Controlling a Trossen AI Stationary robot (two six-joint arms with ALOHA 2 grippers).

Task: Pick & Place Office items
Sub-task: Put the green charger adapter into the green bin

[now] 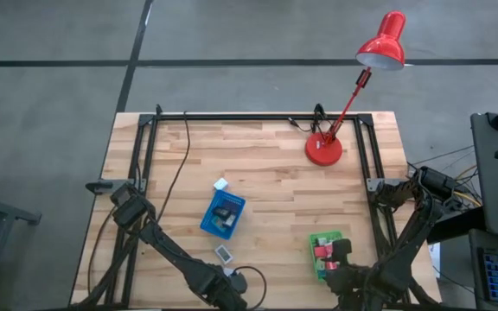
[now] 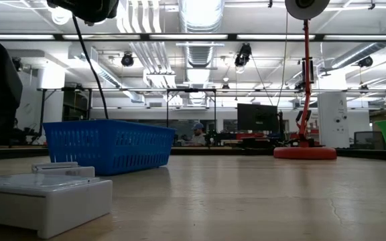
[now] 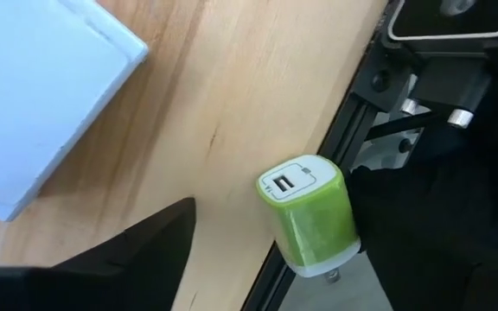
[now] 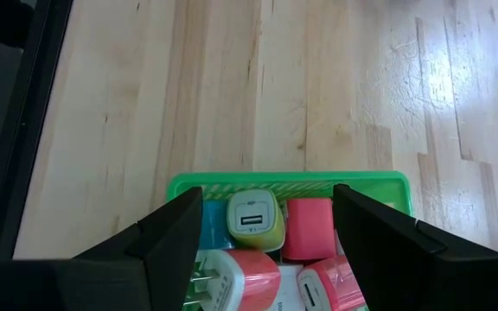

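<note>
A red desk lamp [image 1: 335,130] stands on the wooden table [image 1: 266,173].

A glossy green USB charger cube [image 3: 308,216] sits at the tabletop's near edge; a flat white box [image 1: 223,253] lies close by.

Two dark arms, both folded in low at the near edge of the table. Left arm bent from its base at the left rail down toward the near middle, left gripper [image 3: 266,250] pointed down at the wood, fingers [image 3: 145,246] spread apart with a gap between them. Right arm mirrored from the right rail, elbow kinked, right gripper [image 4: 266,238] hanging lower right, fingers [image 4: 167,238] parted about halfway, nothing pinched. Wrists tucked in close to the edge.
</note>
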